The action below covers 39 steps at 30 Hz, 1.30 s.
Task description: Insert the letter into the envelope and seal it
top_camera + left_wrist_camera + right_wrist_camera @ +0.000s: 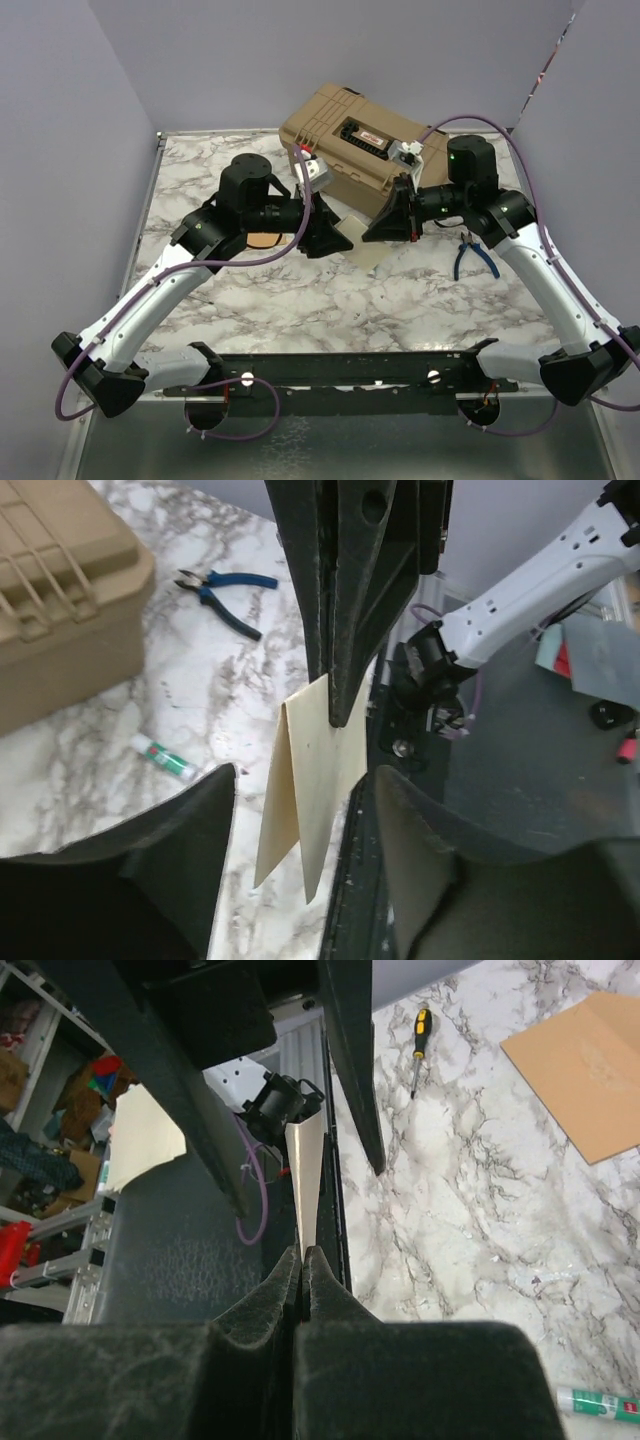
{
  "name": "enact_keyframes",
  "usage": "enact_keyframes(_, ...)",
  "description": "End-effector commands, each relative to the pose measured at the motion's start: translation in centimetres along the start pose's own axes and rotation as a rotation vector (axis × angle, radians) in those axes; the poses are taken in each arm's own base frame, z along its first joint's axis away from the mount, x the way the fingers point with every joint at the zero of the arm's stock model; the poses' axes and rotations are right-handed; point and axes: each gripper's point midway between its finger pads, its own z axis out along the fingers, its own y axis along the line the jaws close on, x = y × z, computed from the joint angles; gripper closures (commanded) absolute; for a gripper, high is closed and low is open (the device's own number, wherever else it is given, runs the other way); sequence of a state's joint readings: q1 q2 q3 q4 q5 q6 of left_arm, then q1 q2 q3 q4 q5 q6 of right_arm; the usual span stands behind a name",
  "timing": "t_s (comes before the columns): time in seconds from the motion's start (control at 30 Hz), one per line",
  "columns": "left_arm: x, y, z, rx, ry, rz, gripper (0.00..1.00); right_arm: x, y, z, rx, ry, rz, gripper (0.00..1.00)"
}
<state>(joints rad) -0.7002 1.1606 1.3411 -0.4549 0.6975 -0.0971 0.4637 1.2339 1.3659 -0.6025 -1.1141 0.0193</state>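
Currently the right gripper (302, 1260) is pressed shut on one edge of the letter (306, 1170), holding it off the table (470, 1210) in the gap between the two arms. The sheet is folded into a narrow V and stands on edge, not flat. Its free end points away from the right gripper, toward the left one. The left gripper (306, 772) is apart, one finger on each side of the folded sheet. In its wrist view neither finger appears to touch the paper.

Key relation: the envelope (588, 1070) lies flat on the table to the left of where the grippers meet, partly under the left arm (165, 290) in the top view. From the letter it is to the left and lower, and the left arm is the nearer one. You cannot tell from these views which way the flap faces or whether the pocket is open.

Judgement: the letter is not yet in. The coming move turns on lining the letter's edge up with the envelope's mouth, so you will likely need to turn the sheet from on-edge to flat first. If you close the left gripper, check that it catches both leaves of the fold.
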Motion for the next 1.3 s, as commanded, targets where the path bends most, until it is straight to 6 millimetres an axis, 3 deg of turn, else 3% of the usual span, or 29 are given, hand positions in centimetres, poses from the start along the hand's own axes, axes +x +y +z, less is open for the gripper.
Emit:
enact_keyframes(0.0,0.5,-1.7,0.1,0.107,0.014,-0.013,0.55,0.2,0.3,0.0,-0.022,0.028,-0.018,1.00)
enact_keyframes(0.07,0.2,-1.2,0.0,0.076,0.004,0.004,0.79,0.2,0.3,0.0,-0.026,0.033,-0.013,1.00)
enact_keyframes(0.1,0.1,-1.0,-0.1,0.060,-0.003,0.012,0.82,0.2,0.5,0.0,-0.033,0.037,-0.007,1.00)
enact_keyframes(0.23,-0.3,-0.9,-0.3,0.046,-0.022,0.026,0.84,0.4,0.9,0.0,-0.058,0.060,0.014,1.00)
enact_keyframes(0.37,-0.4,-1.2,-0.2,0.060,-0.031,0.013,1.00,0.5,1.2,-0.2,-0.056,0.054,-0.004,1.00)
enact_keyframes(0.53,-2.1,0.2,-0.6,-0.054,-0.118,0.001,1.00,-2.0,0.0,-0.7,0.107,-0.040,0.027,0.99)
enact_keyframes(0.57,-2.7,0.4,-0.8,-0.074,-0.144,0.004,1.00,-2.6,-0.1,-0.8,0.134,-0.070,0.036,0.97)
enact_keyframes(0.6,-3.3,0.4,-1.0,-0.086,-0.172,0.005,1.00,-3.2,-0.1,-1.0,0.158,-0.104,0.040,0.85)
enact_keyframes(0.7,-5.1,0.7,-1.6,-0.133,-0.261,-0.027,1.00,-5.3,0.0,-1.7,0.224,-0.237,0.056,0.37)
enact_keyframes(0.83,-8.1,1.5,-2.6,-0.205,-0.417,-0.130,1.00,-8.4,-0.7,-3.9,0.369,-0.481,0.090,0.08)
enact_keyframes(0.9,-9.9,2.1,-3.5,-0.248,-0.534,-0.212,1.00,-9.9,-1.8,-5.4,0.445,-0.647,0.197,0.07)
enact_keyframes(1.03,-13.1,2.0,-5.4,-0.219,-0.764,-0.341,1.00,-9.7,-3.2,-6.2,0.409,-0.866,0.461,0.07)
enact_keyframes(1.17,-14.7,2.3,-6.5,-0.168,-0.922,-0.475,1.00,-10.7,-2.2,-6.7,0.314,-0.999,0.492,0.04)
enact_keyframes(1.27,-15.2,2.5,-6.7,-0.126,-0.981,-0.553,1.00,-12.3,-1.4,-5.9,0.251,-1.003,0.449,0.03)
